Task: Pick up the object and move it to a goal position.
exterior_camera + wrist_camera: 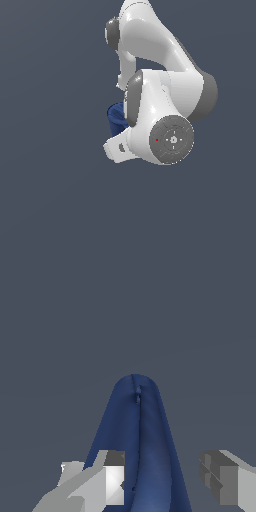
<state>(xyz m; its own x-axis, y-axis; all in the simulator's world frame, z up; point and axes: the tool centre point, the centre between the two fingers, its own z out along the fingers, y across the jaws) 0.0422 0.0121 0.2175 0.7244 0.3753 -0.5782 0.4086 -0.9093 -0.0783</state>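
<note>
The object (142, 446) is dark blue and tall, and in the wrist view it runs away from the camera between my two fingers. My gripper (162, 481) is open around it. One finger (114, 478) lies against the object's side, while the other finger (220, 481) stands a small gap away from it. In the exterior view only a blue edge of the object (116, 117) shows, on the exterior view's left of the white arm (165, 100), which hides the rest and the fingers.
A plain dark grey-blue surface fills both views. The arm's large white links and the round joint cap (171, 140) block the middle of the exterior view.
</note>
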